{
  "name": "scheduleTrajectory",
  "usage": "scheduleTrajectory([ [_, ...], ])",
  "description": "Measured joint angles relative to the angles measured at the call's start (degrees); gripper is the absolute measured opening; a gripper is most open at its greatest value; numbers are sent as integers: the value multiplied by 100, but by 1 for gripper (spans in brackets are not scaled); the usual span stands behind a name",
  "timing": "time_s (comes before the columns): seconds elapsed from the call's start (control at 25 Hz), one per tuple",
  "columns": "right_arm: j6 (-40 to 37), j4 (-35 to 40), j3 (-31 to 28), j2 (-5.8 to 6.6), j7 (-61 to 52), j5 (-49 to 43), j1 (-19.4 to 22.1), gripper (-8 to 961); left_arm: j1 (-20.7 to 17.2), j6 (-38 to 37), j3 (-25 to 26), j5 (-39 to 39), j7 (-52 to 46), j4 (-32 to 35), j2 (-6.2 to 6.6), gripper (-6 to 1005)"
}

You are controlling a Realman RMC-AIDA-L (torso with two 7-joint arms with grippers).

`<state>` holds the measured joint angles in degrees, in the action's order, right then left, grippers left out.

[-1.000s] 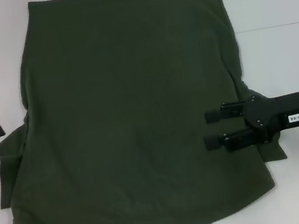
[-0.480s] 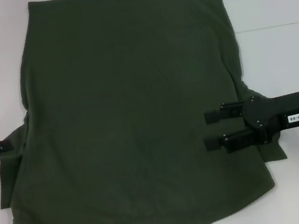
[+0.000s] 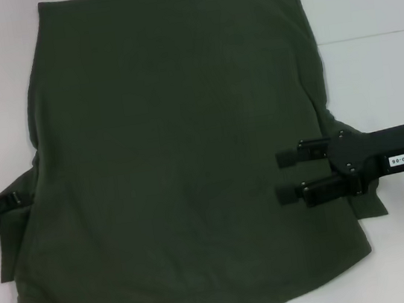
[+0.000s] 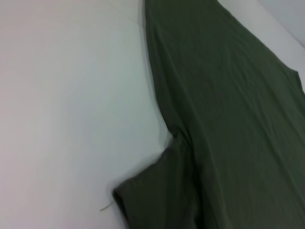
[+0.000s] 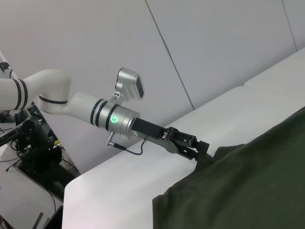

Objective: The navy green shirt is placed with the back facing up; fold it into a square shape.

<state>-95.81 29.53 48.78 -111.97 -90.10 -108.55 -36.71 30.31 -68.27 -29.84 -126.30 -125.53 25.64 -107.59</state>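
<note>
On my right arm, just behind the jaws, a small white label reads "140-06" as far as I can make it out. I find no other writing, and the navy green shirt (image 3: 180, 154) carries no print.

The shirt lies spread flat on the white bench (image 3: 369, 0), covering most of it, its straight hem at the far side from me and its sleeves nearer to me.

My right gripper (image 3: 287, 175) hovers over the shirt's right side near the right sleeve, in the same spot as a second ago. Its jaws stand fully open, holding nothing, both fingers (image 3: 288, 158) pointing toward the shirt's middle.

My left gripper (image 3: 6, 202) has changed most. A second ago it hovered over bare bench clear of the shirt's left sleeve; half a second ago it was closer; now it is at the sleeve's edge, with its tips reaching the fabric. From the right wrist view the left gripper (image 5: 202, 149) meets the sleeve where the cloth bunches up slightly. Whether those jaws have closed on the fabric, I cannot tell.

The left wrist view shows the shirt (image 4: 228, 109) lying smooth, its sleeve (image 4: 157, 191) spread out onto the bench (image 4: 71, 109).
</note>
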Motion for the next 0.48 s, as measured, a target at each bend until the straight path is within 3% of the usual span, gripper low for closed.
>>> scheduleTrajectory([
  [0.48, 1, 0, 1, 0, -18, 0, 0, 924, 82, 49, -112, 0, -135, -84, 0, 914],
])
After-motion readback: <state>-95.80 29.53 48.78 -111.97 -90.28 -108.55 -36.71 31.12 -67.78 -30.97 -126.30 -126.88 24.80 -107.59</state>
